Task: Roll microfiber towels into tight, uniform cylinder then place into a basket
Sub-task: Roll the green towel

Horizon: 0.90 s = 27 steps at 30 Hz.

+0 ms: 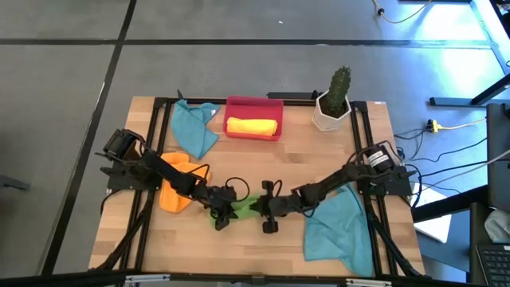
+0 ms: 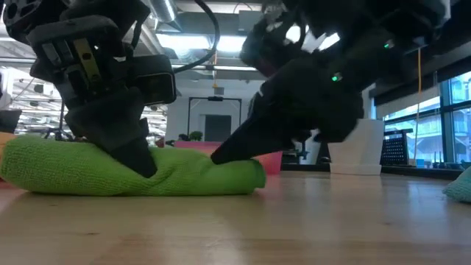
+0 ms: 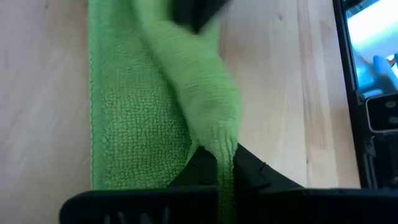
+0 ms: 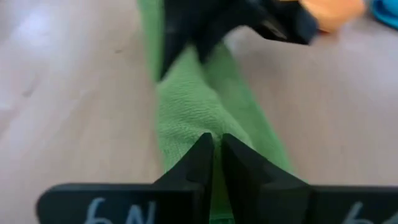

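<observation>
Grippers meet mid-table on the green towel (image 1: 237,209): left gripper (image 3: 225,163) and right gripper (image 4: 214,149) each pinch a fold of it.

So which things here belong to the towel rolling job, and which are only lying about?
Job: green towel, pinched by left tool and right tool; yellow roll in red basket; orange towel; two blue towels.
Lying about: cactus pot.
</observation>
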{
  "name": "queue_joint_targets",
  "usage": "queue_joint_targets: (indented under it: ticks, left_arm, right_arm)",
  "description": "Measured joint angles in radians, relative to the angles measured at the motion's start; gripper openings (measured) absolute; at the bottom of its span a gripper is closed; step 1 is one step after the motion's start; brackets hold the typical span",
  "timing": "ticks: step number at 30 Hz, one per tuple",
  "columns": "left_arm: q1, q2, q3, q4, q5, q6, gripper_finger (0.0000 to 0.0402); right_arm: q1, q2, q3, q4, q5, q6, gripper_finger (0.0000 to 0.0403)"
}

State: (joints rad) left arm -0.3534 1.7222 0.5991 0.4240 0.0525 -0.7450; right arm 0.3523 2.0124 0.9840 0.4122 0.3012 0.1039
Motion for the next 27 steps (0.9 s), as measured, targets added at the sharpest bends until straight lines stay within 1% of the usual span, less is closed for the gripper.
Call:
queue_joint_targets:
  ticks: [4, 7, 11, 15, 17, 21, 27]
  left_arm:
    - [0.0, 0.0, 0.0, 0.005, -0.002, 0.073, 0.0021]
    - [0.0, 0.0, 0.0, 0.027, -0.008, 0.144, 0.005]
    - [0.0, 0.0, 0.016, 0.029, -0.008, 0.23, 0.0094]
    - [0.012, -0.037, 0.034, 0.002, -0.009, 0.287, 0.0136]
    - [0.021, -0.077, 0.043, -0.051, -0.032, 0.308, 0.0155]
    - [0.023, -0.175, 0.044, -0.153, -0.119, 0.346, 0.0183]
    - [-0.024, -0.272, 0.045, -0.224, -0.198, 0.384, 0.0204]
  right_arm:
    - [-0.033, 0.003, 0.0, -0.014, -0.017, 0.035, 0.0037]
    - [-0.049, 0.003, 0.0, -0.035, -0.041, 0.06, 0.0037]
    - [-0.051, 0.003, 0.0, -0.055, -0.043, 0.072, 0.0037]
    - [-0.052, 0.003, 0.001, -0.075, -0.043, 0.082, 0.0037]
    - [-0.053, 0.003, 0.001, -0.088, -0.043, 0.098, 0.0037]
    - [-0.056, 0.003, 0.002, -0.103, -0.048, 0.102, 0.0037]
    - [-0.056, 0.003, 0.002, -0.105, -0.049, 0.101, 0.0037]
